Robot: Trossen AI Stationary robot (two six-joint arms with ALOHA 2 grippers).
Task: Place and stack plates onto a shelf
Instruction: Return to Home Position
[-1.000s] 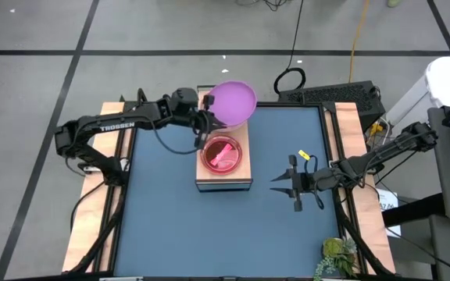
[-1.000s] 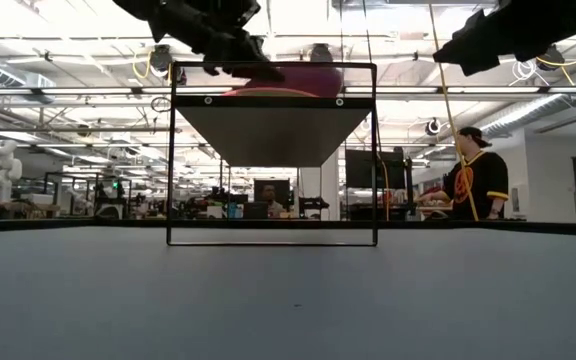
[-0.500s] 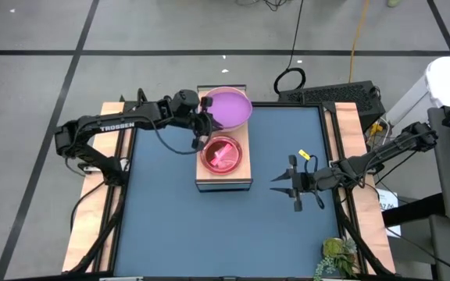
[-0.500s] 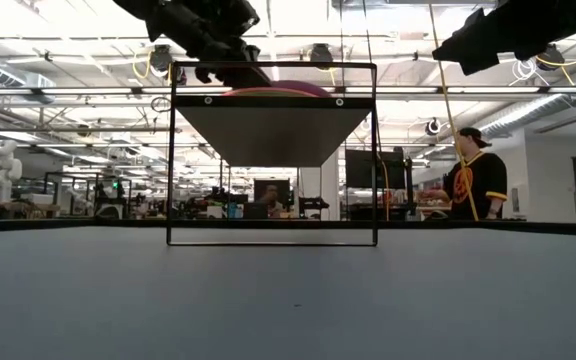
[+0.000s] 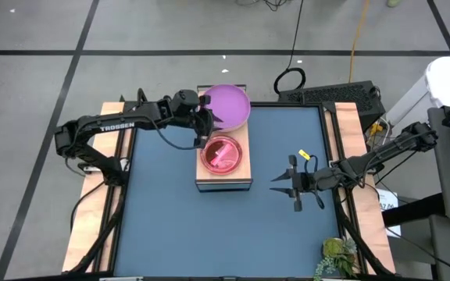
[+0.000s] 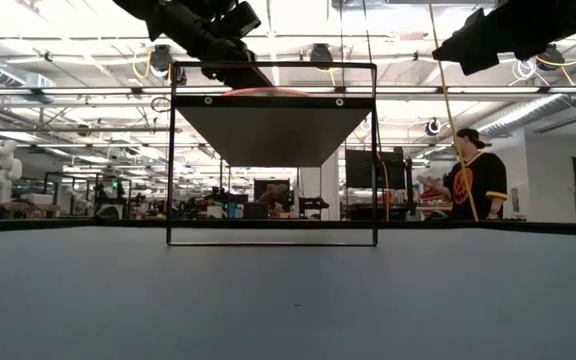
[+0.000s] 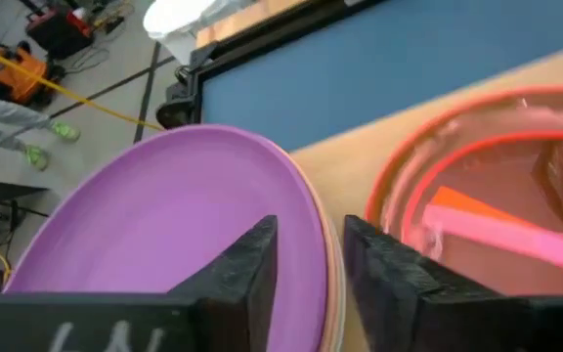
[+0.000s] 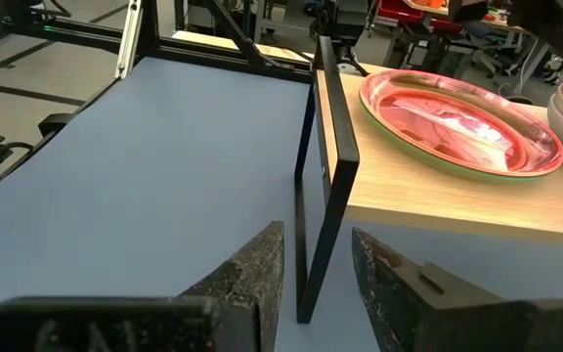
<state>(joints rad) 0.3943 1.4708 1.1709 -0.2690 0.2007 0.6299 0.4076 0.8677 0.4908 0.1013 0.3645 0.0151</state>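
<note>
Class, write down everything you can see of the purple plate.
The purple plate is round, opaque and smooth, plastic by its look, with a shallow raised rim. It lies face up and about level at the far end of the shelf. It is stacked on a pink plate, whose rim just peeks out beneath it. The left gripper is at its rim.

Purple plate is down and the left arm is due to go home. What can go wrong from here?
1. The left gripper is open but straddles the rim of the purple plate. Pulling out sideways rather than up may drag it off the pink plate beneath.
2. That stack sits at the very end of the shelf, so a nudge might tip it off.
</note>
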